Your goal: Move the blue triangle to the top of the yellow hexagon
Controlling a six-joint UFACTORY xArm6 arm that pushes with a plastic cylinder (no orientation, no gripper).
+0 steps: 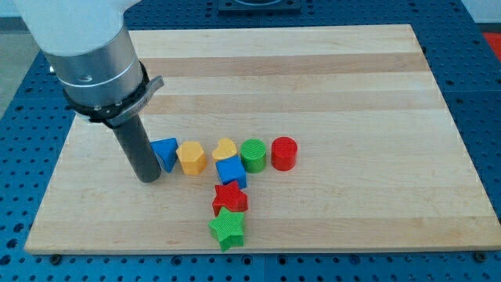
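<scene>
My tip [147,178], a bare rod gripping nothing, sits just left of the blue triangle [166,152], left of board centre beside the yellow hexagon [192,157]; light, rigid, probably slippery, best pushed on its lower flat side.

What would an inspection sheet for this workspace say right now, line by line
Surface: wooden board, lying flat on a blue perforated table.
Job's things: blue triangle sits directly at the view's left of the yellow hexagon, about touching it, not yet above it.
Clutter: yellow heart, green cylinder and red cylinder continue the row rightward; blue cube, red star and green star run downward.
Grippers: none; my tip rests just left of the blue triangle.
Cables: nothing seen.
Surroundings: dark fixture at the view's top edge.
</scene>
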